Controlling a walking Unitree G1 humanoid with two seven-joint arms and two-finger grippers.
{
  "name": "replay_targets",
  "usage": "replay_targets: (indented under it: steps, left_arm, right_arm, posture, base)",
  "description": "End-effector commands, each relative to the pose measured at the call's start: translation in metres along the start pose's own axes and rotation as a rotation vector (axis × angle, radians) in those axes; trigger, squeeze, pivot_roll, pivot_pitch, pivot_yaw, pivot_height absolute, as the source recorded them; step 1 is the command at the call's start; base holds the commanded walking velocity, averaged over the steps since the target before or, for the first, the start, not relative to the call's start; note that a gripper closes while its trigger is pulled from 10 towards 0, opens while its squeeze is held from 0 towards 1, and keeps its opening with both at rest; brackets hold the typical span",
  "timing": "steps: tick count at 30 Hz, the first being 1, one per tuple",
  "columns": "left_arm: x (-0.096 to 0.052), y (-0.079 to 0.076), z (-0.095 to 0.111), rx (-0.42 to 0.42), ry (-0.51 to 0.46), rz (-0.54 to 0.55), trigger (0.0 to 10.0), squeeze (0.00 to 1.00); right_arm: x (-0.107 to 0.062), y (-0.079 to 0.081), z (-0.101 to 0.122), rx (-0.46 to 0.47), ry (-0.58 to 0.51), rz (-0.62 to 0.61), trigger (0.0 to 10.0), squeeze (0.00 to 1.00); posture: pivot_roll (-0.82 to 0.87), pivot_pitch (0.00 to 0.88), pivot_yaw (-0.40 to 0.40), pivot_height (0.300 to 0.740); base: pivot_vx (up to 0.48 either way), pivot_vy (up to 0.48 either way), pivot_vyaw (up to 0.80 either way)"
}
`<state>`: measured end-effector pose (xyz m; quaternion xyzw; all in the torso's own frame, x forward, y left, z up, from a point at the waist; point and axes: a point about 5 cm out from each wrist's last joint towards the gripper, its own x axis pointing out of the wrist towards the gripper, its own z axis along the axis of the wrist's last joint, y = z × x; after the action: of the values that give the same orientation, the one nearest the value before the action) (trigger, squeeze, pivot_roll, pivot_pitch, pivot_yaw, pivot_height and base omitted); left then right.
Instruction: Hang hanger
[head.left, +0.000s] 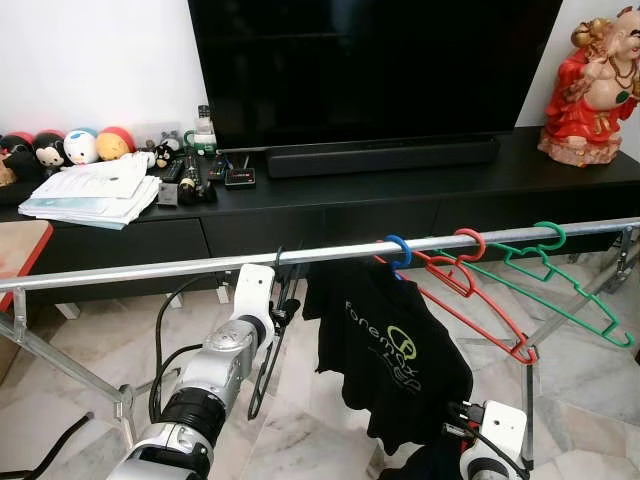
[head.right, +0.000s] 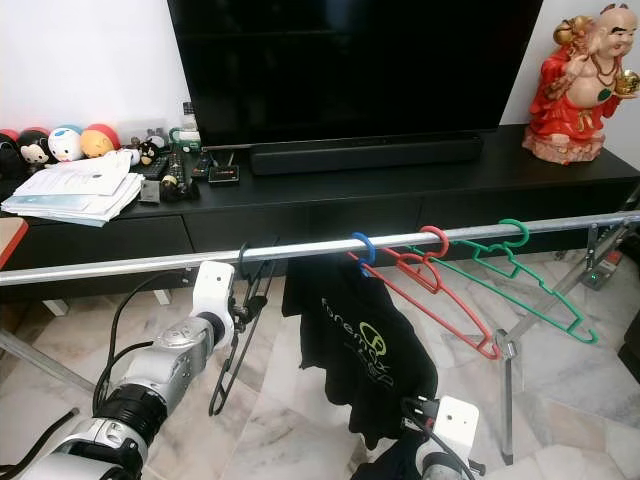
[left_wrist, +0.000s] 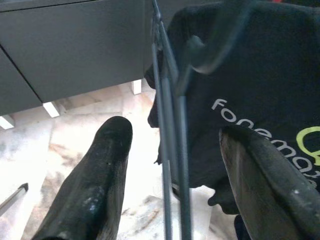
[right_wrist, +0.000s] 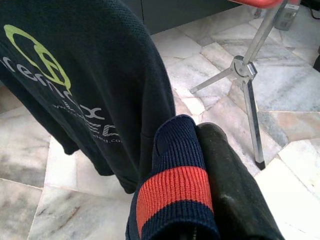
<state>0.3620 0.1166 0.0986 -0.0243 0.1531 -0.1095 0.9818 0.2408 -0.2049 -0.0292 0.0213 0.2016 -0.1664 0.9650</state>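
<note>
Left gripper (left_wrist: 170, 165) fingers spread wide around black wire hanger (head.left: 268, 340), hooked on rail (head.left: 150, 268). Right gripper (right_wrist: 200, 200) clamped on navy red-striped cuff (right_wrist: 175, 185).

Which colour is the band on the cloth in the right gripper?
Red on the navy cloth, clearest in the right wrist view.

Even indoor light, head views sharp; pale glare on the glossy marble floor (head.left: 90, 350); close black rubber fingers (left_wrist: 95, 185) soft, out of focus.
</note>
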Motion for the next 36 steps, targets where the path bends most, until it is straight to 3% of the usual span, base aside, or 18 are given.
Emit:
replay_targets:
  steps: [1,11,12,13,14,15,17,18,19,20,21,36]
  left_arm:
    - [0.002,-0.002,0.000,-0.005,0.004,-0.015,0.0,0.00]
    - [0.001,-0.006,-0.006,0.017,0.045,-0.074,0.4,0.00]
    - [0.001,-0.005,-0.007,0.023,0.054,-0.079,3.1,0.00]
    - [0.001,-0.005,-0.007,0.023,0.054,-0.079,3.1,0.00]
    - [0.001,-0.005,-0.007,0.026,0.054,-0.078,8.7,0.00]
    - [0.001,-0.004,-0.008,0.029,0.057,-0.078,10.0,0.00]
    - [0.000,-0.003,-0.008,0.037,0.061,-0.079,10.0,0.00]
    - [0.000,-0.003,-0.008,0.044,0.064,-0.082,8.2,0.00]
    - [0.000,-0.003,-0.008,0.046,0.065,-0.084,8.2,0.00]
    - [0.000,-0.003,-0.008,0.048,0.065,-0.084,2.0,0.00]
    - [0.000,-0.002,-0.008,0.055,0.067,-0.084,0.0,0.00]
    - [-0.001,0.003,-0.013,0.106,0.126,-0.050,0.0,0.00]
  right_arm:
    - [-0.001,0.000,-0.001,-0.008,-0.004,0.010,10.0,0.00]
    - [-0.002,0.003,-0.002,-0.007,-0.002,0.021,10.0,0.00]
    - [-0.002,0.003,-0.002,-0.007,-0.003,0.020,10.0,0.00]
    - [-0.002,0.003,-0.002,-0.007,-0.003,0.020,10.0,0.00]
    - [-0.002,0.002,-0.002,-0.007,-0.003,0.020,10.0,0.00]
    - [-0.002,0.002,-0.001,-0.007,-0.003,0.018,10.0,0.00]
    - [-0.001,0.001,-0.001,-0.006,-0.004,0.015,10.0,0.00]
    - [-0.001,0.001,-0.001,-0.005,-0.004,0.013,10.0,0.00]
    - [-0.001,0.000,-0.001,-0.005,-0.004,0.012,10.0,0.00]
    - [-0.001,0.000,-0.001,-0.005,-0.004,0.011,10.0,0.00]
    - [-0.001,0.000,-0.001,-0.006,-0.003,0.011,10.0,0.00]
    - [0.000,0.002,0.000,-0.003,-0.001,0.013,10.0,0.00]
  posture:
    - [0.03,0.019,0.024,0.740]
    - [0.03,0.023,0.022,0.740]
    - [0.03,0.025,0.022,0.740]
    - [0.03,0.025,0.022,0.740]
    - [0.03,0.030,0.021,0.740]
    - [0.03,0.030,0.021,0.740]
    - [0.03,0.034,0.021,0.740]
    - [0.03,0.036,0.021,0.740]
    - [0.03,0.040,0.020,0.740]
    - [0.03,0.040,0.020,0.740]
    - [0.03,0.040,0.020,0.740]
    - [0.04,0.053,0.020,0.740]
  base:
    - [0.000,0.000,0.00]
    - [0.000,0.000,0.00]
    - [0.000,0.000,0.00]
    - [0.000,0.000,0.00]
    - [0.000,0.000,0.00]
    - [0.000,0.000,0.00]
    - [0.000,0.000,0.00]
    - [0.000,0.000,0.00]
    - [0.000,0.000,0.00]
    - [0.000,0.000,0.00]
    - [0.000,0.000,0.00]
    - [0.000,0.000,0.00]
